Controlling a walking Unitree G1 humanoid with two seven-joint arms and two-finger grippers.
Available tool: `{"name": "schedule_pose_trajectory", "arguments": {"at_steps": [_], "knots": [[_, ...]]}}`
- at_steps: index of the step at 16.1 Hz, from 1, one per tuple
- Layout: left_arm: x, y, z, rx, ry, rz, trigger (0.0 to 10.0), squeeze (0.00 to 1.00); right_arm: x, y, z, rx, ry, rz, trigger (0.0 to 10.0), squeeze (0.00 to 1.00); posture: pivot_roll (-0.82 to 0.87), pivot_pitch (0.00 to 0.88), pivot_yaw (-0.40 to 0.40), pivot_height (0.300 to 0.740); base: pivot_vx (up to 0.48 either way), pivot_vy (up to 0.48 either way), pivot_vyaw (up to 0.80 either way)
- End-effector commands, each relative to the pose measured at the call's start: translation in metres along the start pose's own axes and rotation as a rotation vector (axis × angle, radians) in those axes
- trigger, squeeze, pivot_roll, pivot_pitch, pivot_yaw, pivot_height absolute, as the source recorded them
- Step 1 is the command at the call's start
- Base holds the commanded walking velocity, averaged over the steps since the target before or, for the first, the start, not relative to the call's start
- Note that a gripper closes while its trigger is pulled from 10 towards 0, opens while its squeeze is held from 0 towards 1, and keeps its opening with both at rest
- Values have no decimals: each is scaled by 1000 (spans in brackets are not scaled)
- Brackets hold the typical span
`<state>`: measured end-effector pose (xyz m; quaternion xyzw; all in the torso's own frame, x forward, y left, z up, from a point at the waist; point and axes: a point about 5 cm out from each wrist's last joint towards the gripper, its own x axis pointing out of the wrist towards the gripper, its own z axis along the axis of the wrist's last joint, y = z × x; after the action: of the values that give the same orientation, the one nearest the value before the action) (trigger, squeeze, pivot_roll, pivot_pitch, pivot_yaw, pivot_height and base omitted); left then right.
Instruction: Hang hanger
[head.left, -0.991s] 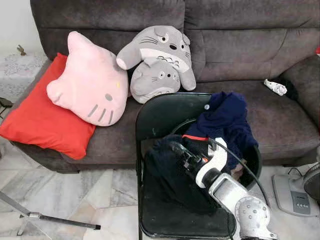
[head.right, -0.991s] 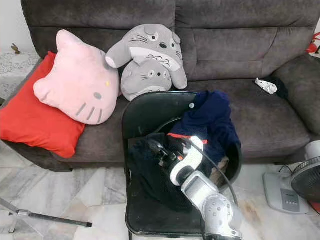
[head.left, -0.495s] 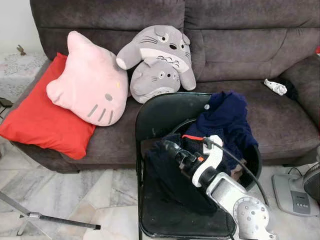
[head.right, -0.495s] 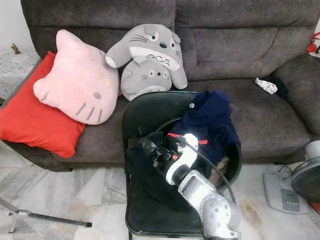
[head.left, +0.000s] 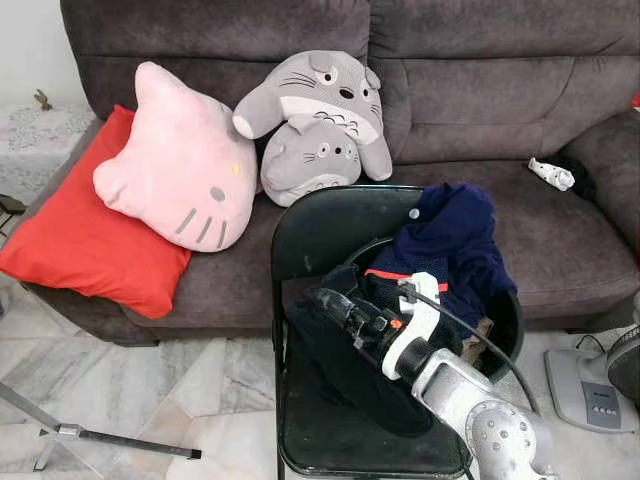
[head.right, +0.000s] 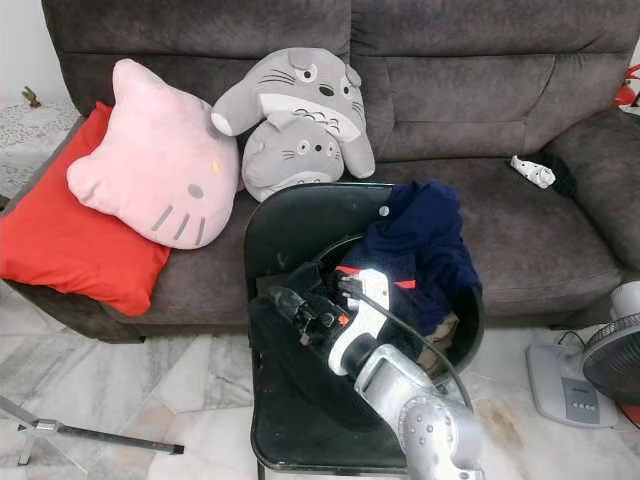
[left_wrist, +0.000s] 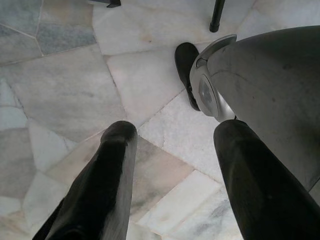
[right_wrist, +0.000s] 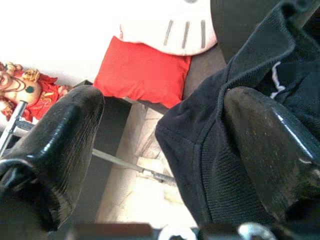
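A black folding chair (head.left: 322, 228) stands before the sofa, with a black garment (head.left: 345, 372) spread over its seat. A black basket (head.left: 507, 322) on the chair holds a navy garment (head.left: 452, 238) with a red stripe. My right gripper (head.left: 322, 298) reaches out low over the black garment near the chair's left side. In the right wrist view the right gripper (right_wrist: 162, 100) is open, and dark knit cloth (right_wrist: 235, 65) lies against one of its fingers (right_wrist: 270, 145). My left gripper (left_wrist: 175, 132) hangs open above the marble floor (left_wrist: 65, 85), next to my own leg (left_wrist: 265, 75).
A grey sofa (head.left: 480, 80) fills the back, with a pink cat cushion (head.left: 180, 165), a red cushion (head.left: 85, 235), grey plush toys (head.left: 315, 120) and a small white item (head.left: 552, 174). A fan base (head.left: 590, 385) stands at the right. A tripod leg (head.left: 110, 440) crosses the floor at the left.
My right gripper has slid to the left over the black garment, toward the chair's left edge. The camera and everything else stayed still.
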<state>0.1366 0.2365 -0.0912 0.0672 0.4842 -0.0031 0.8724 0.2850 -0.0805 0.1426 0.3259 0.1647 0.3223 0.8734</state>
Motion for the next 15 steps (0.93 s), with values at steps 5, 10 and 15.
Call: {"name": "schedule_pose_trajectory", "arguments": {"at_steps": [5, 10, 15], "knots": [[-3, 2, -11, 1, 37, 7, 10000, 0, -14, -4, 7, -33, -85, -43, 10000, 0, -79, 192, 5, 740, 0, 0, 0], [-3, 2, -11, 2, 37, 7, 10000, 0, -29, -11, 33, -46, -281, -107, 10000, 0, -83, 190, 5, 740, 0, 0, 0], [-3, 1, -11, 4, 34, 6, 10000, 0, -59, -59, 99, -535, -363, -527, 10000, 0, -91, 187, 5, 740, 0, 0, 0]]}}
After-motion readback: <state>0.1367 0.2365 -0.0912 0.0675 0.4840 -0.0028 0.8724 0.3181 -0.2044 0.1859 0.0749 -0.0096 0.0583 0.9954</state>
